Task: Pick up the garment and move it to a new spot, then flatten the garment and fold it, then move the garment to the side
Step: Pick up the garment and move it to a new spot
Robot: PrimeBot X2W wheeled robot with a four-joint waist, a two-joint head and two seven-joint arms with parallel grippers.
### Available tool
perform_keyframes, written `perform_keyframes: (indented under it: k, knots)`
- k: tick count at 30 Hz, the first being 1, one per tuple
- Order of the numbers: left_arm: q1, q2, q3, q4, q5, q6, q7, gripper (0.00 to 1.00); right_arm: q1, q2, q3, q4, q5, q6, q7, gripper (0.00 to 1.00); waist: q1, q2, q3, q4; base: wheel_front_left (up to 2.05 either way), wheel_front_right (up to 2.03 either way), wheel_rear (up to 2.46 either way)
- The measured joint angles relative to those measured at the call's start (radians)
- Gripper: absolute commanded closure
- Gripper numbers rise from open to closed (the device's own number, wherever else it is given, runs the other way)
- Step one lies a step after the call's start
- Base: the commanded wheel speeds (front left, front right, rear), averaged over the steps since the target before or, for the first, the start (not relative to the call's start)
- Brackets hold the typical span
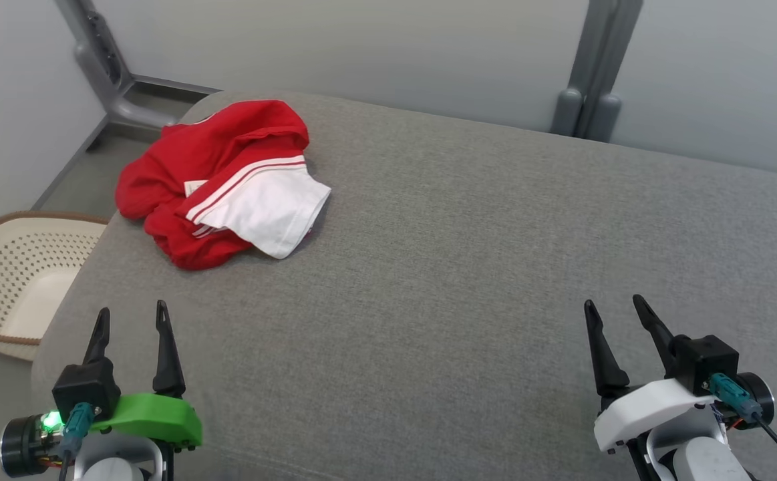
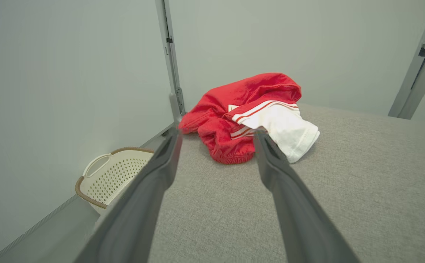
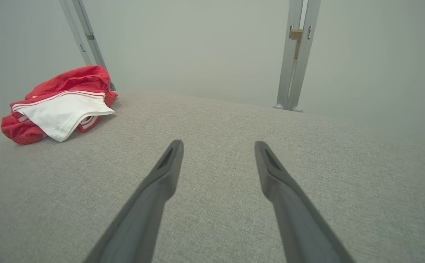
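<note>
Surface: grey fabric-covered worktop (image 1: pixel 468 287) with pale walls behind and grey metal posts (image 1: pixel 595 73) at its far edge.
Garment: the red garment (image 1: pixel 221 184) has a white, red-striped part and lies crumpled in a heap. It is ahead of the left gripper (image 1: pixel 131 307), beyond its fingertips and not touching them. From the right gripper (image 1: pixel 612 300) it is far ahead and off to the left, well apart.
Left gripper: jaws spread wide, holding nothing, over the near part of the worktop.
Right gripper: also wide apart and empty, with bare worktop in front of it.
Basket: a pale perforated basket (image 1: pixel 21 280) stands on the floor to the left of the left gripper, lower than the worktop.
Stage, as judged: the pick-up has not begun.
Risk, edge: the heap sits by the worktop's rounded far-left corner. A low approach that pushes it instead of pinching it would likely slide it over the edge to the floor.
Risk, thin grip: closing on the loose white flap alone would probably lift one layer. The rest would then trail, twist or slip free.
Risk, snag: fingers driven too deep may catch the worktop's own cloth along with the garment.
Risk, reach: the right gripper must cross a long way toward the left one. Both arms crowding the same heap could collide.
</note>
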Motion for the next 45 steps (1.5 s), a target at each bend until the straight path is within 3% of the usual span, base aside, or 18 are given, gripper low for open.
perform_keyframes:
  k: [10, 17, 26, 36, 45]
  knots:
    - [0.024, 0.019, 0.018, -0.033, -0.015, 0.017, 0.009, 0.00, 0.003, 0.006, 0.011, 0.009, 0.000, 0.000, -0.003, 0.00, 0.0000, 0.0000, -0.007, 0.108, 0.00, 0.00, 0.00]
    - [0.033, 0.020, 0.021, -0.044, -0.024, 0.025, 0.009, 0.00, 0.001, 0.006, 0.019, 0.008, 0.000, 0.000, -0.003, 0.00, 0.0000, 0.0000, 0.003, 0.131, 0.00, 0.00, 0.00]
    - [-0.040, 0.039, 0.022, -0.048, -0.045, 0.015, 0.015, 0.00, -0.020, -0.025, 0.025, -0.017, 0.000, 0.000, 0.009, 0.00, 0.0000, 0.0000, 0.042, 0.095, 0.00, 0.00, 0.00]
    - [-0.350, 0.092, 0.046, -0.011, -0.071, -0.004, 0.040, 0.00, -0.096, -0.111, 0.017, -0.125, 0.000, 0.000, 0.031, 0.00, 0.0000, 0.0000, 0.150, 0.022, 0.00, 0.00, 0.00]
    - [-0.611, 0.189, 0.096, 0.059, -0.101, -0.010, 0.083, 0.00, -0.138, -0.189, 0.003, -0.232, 0.010, 0.000, 0.041, 0.00, 0.0000, 0.0000, 0.281, -0.085, 0.00, 0.00, 0.00]
